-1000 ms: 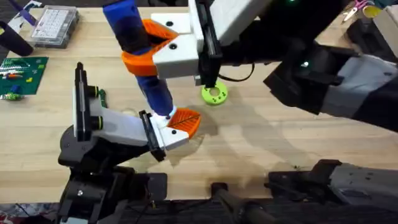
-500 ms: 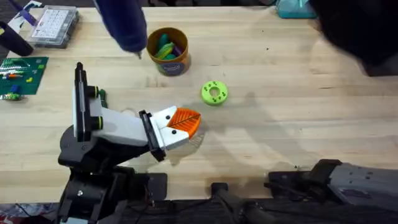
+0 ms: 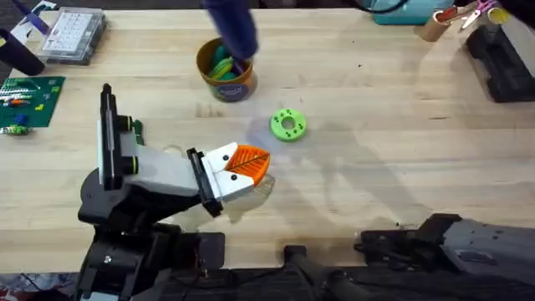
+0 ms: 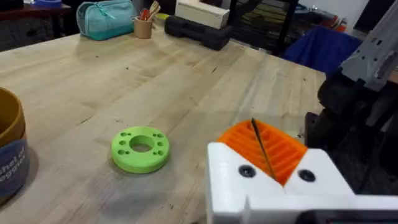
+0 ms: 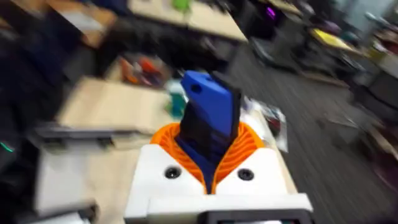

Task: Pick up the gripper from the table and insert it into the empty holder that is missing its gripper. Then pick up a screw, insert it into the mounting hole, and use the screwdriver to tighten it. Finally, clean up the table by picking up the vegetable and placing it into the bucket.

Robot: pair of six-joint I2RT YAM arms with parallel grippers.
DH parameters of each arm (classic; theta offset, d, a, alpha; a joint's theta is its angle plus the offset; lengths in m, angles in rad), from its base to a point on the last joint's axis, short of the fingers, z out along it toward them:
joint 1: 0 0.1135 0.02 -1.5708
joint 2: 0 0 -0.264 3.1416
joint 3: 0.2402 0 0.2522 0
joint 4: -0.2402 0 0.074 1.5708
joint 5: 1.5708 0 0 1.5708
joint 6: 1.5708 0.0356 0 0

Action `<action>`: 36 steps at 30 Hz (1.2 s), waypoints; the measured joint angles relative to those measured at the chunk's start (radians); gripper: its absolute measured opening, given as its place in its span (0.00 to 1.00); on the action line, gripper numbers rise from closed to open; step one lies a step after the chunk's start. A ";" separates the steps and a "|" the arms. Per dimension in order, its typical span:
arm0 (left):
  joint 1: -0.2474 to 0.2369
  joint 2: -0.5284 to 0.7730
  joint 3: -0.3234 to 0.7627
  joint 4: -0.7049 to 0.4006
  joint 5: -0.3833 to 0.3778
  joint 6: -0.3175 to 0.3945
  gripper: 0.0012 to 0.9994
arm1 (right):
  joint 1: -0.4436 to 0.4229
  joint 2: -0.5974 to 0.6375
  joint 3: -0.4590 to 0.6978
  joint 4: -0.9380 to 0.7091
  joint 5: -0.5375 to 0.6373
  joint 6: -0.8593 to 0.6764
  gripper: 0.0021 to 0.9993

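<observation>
My right gripper [image 5: 209, 158] is shut on the blue screwdriver [image 5: 208, 106], which stands up between its orange pads. From overhead the screwdriver [image 3: 230, 25] is a blue blur over the table's far edge, just above the bucket [image 3: 224, 71]. The orange-rimmed bucket, also at the left wrist view's edge [image 4: 9, 155], holds green pieces; I cannot tell whether the vegetable is among them. My left gripper [image 3: 249, 165] rests low over the near table, shut with nothing in it, pads [image 4: 283, 152] pressed together. The loose gripper, the holder and the screw are out of view.
A bright green disc with holes [image 3: 288, 125] lies mid-table, just beyond my left gripper. A clear parts box [image 3: 73, 33] and a green board [image 3: 29, 96] sit far left. At the far right are a teal pouch [image 4: 106, 17], a tool cup [image 4: 143, 26] and a black block [image 3: 501, 58].
The right arm has lifted out of the overhead view, uncovering the bucket. The blue screwdriver has swung right, from left of the bucket to above it. The left arm is still.
</observation>
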 joint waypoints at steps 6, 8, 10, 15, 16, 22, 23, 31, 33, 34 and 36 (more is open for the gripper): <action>0.000 0.000 0.000 0.000 0.000 0.000 0.00 | -0.072 0.008 0.001 -0.209 0.221 -0.267 0.02; 0.000 0.000 0.000 0.000 0.000 0.000 0.00 | -0.101 0.028 0.001 -0.235 0.295 -0.344 0.02; 0.000 0.000 0.000 0.000 0.000 0.000 0.00 | -0.134 0.068 0.004 -0.257 0.359 -0.421 0.02; 0.000 0.000 0.000 0.000 0.000 0.000 0.00 | -0.197 0.207 0.005 -0.299 0.486 -0.586 0.02; 0.000 0.000 0.000 0.000 0.000 0.000 0.00 | -0.207 0.242 0.005 -0.301 0.514 -0.618 0.02; 0.000 0.000 0.000 0.000 0.000 0.000 0.00 | -0.257 0.462 0.005 -0.300 0.661 -0.813 0.02; 0.000 0.000 0.000 0.000 0.000 0.000 0.00 | -0.263 0.499 0.005 -0.295 0.683 -0.846 0.02; 0.000 0.000 0.000 -0.001 0.003 0.000 0.00 | -0.294 0.705 0.006 -0.210 0.830 -1.036 0.02; 0.000 0.000 0.000 -0.001 0.003 0.000 0.00 | -0.295 0.707 0.010 -0.189 0.840 -1.059 0.02; 0.000 0.000 0.000 -0.001 0.003 0.000 0.00 | -0.295 0.714 0.013 -0.184 0.844 -1.068 0.02; 0.000 0.000 0.000 -0.001 0.003 0.000 0.00 | -0.295 0.718 0.018 -0.185 0.848 -1.079 0.02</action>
